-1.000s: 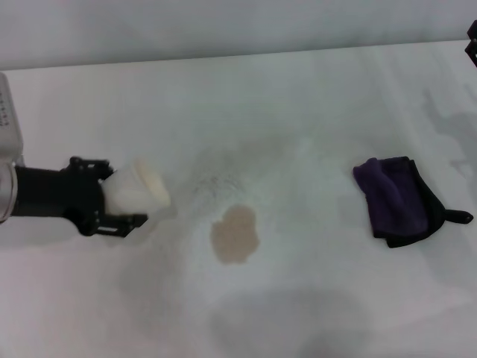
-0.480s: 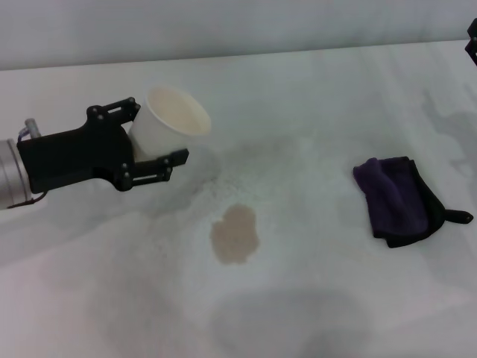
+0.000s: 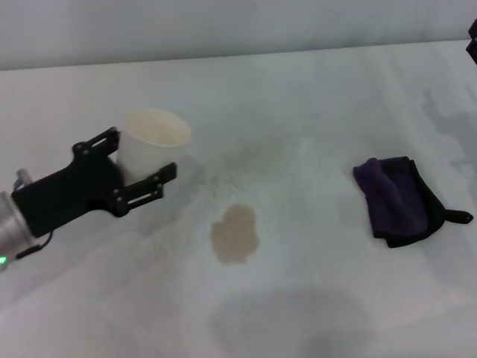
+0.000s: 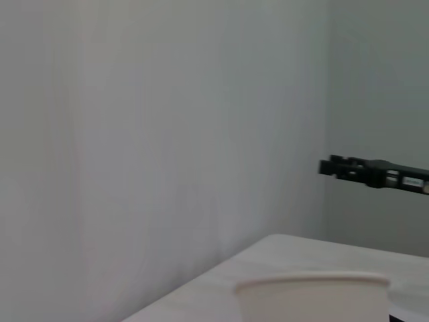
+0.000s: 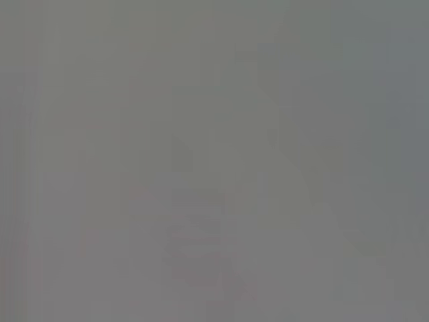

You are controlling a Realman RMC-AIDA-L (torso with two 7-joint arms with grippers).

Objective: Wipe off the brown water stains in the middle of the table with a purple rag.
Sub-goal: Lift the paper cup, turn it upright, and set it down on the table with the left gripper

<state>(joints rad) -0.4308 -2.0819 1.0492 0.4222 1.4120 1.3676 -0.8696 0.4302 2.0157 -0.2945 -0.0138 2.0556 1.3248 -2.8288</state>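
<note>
The brown water stain (image 3: 235, 233), a tan rounded blotch, lies in the middle of the white table (image 3: 313, 104). The purple rag (image 3: 397, 198), dark purple with black edging and a loop tab, lies bunched to the right of the stain, with nothing touching it. My left gripper (image 3: 139, 160) is shut on a white paper cup (image 3: 153, 142), held upright, mouth up, left of and behind the stain. The cup's rim also shows in the left wrist view (image 4: 312, 293). Only a black tip of my right gripper (image 3: 472, 37) shows at the far right edge.
Faint grey smudges mark the table around the stain and near the right edge (image 3: 447, 119). The left wrist view shows a pale wall and my right arm (image 4: 372, 171) far off. The right wrist view is plain grey.
The cup has gone from tipped on its side near the stain to upright. My left gripper lifted it away from the stain, then drew it back left. The rag has not moved.
</note>
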